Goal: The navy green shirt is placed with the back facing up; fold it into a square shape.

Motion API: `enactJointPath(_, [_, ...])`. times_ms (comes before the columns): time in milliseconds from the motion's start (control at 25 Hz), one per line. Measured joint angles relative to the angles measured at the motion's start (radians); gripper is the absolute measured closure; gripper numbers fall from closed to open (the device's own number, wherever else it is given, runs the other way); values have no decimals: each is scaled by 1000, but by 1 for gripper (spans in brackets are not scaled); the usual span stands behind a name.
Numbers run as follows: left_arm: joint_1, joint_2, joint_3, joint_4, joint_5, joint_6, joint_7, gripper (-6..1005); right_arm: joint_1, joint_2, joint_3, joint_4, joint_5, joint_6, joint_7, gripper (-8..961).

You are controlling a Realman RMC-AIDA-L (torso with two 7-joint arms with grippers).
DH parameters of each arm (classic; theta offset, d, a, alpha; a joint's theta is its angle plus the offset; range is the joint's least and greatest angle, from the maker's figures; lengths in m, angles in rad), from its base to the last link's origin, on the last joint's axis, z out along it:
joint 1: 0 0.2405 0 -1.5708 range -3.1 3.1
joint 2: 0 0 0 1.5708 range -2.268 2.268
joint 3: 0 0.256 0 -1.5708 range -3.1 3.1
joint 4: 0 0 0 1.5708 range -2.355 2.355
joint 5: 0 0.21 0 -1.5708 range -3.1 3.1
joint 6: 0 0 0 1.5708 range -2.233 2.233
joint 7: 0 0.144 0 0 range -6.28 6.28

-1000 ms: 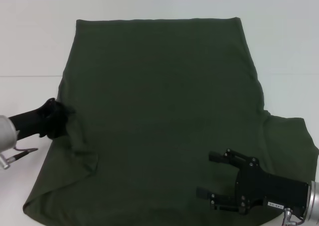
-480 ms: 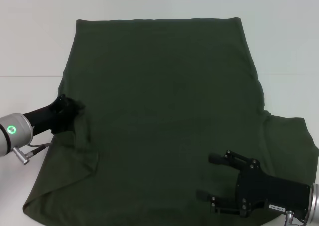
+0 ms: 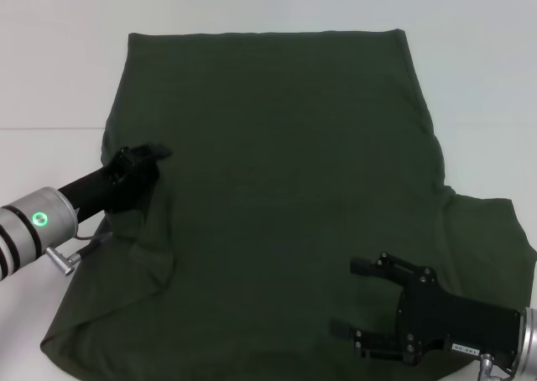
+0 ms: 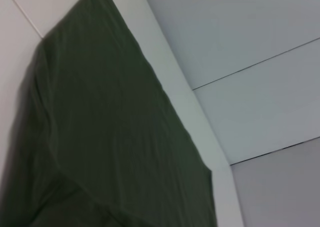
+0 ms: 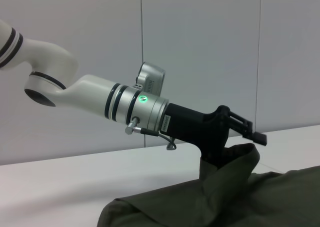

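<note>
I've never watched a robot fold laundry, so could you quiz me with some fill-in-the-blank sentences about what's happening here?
1. The dark olive-green cotton shirt lies on a ____ table.
2. The ____ pincer lifts the shirt's side edge.
3. The right pincer hovers with its fingers ____.

Missing words: white; left; open

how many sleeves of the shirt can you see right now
1. On the navy green shirt, one sleeve lies flat on the robot's right. The other may be bunched under the left gripper lifting that edge; the right gripper hovers over the near part.
</note>
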Motion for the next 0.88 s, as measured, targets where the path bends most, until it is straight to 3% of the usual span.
enactJointPath(640, [8,9,9,-8,-18,-30,2,63,-3,0,0,12,0,-12,-23,45])
enactJointPath(720, [13,16,45,0,-12,-29,2,63,-2,0,0,12,0,-13,-24,45])
enactJointPath(880, [12,53,171,1,-13,-15,-22,63,-1,0,0,12,0,-14,-24,45])
